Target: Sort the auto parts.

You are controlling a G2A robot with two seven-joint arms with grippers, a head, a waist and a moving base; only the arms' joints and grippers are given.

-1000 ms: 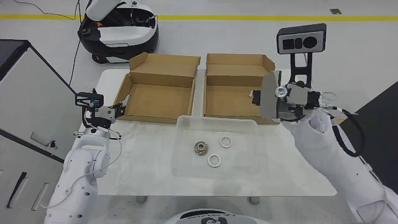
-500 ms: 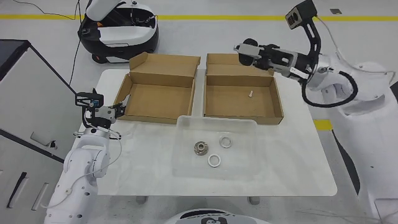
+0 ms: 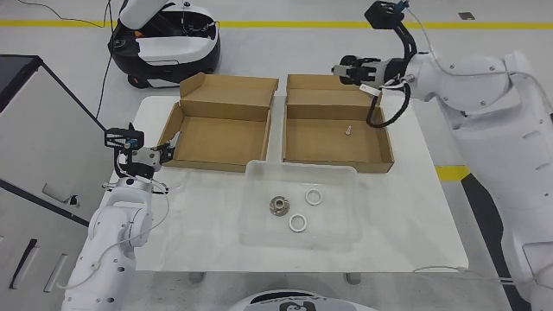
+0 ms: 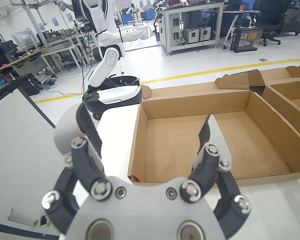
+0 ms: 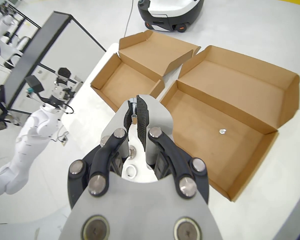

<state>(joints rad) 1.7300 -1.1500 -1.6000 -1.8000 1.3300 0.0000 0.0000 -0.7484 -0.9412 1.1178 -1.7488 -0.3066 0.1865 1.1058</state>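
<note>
My right gripper (image 3: 344, 70) hangs high over the back flap of the right cardboard box (image 3: 320, 142). It is shut on a small threaded metal bolt (image 5: 133, 106), pinched between its fingertips. One small silver bolt (image 3: 346, 129) lies inside that box. The left cardboard box (image 3: 220, 138) holds nothing. A clear plastic tray (image 3: 337, 225) in front of the boxes holds a round metal hub (image 3: 278, 205) and two white rings (image 3: 314, 196) (image 3: 299, 223). My left gripper (image 3: 168, 151) is open beside the left box's outer wall, nothing between its fingers.
The white table (image 3: 415, 225) has bare room to the right of the tray and along its front. A pale grey panel with black edges (image 3: 34, 130) stands off the table's left side. Another robot's base (image 3: 168, 47) is parked on the floor behind the boxes.
The right arm swung from high beside the right box's right wall down and back, over that box's rear flap. The left arm stayed put.
</note>
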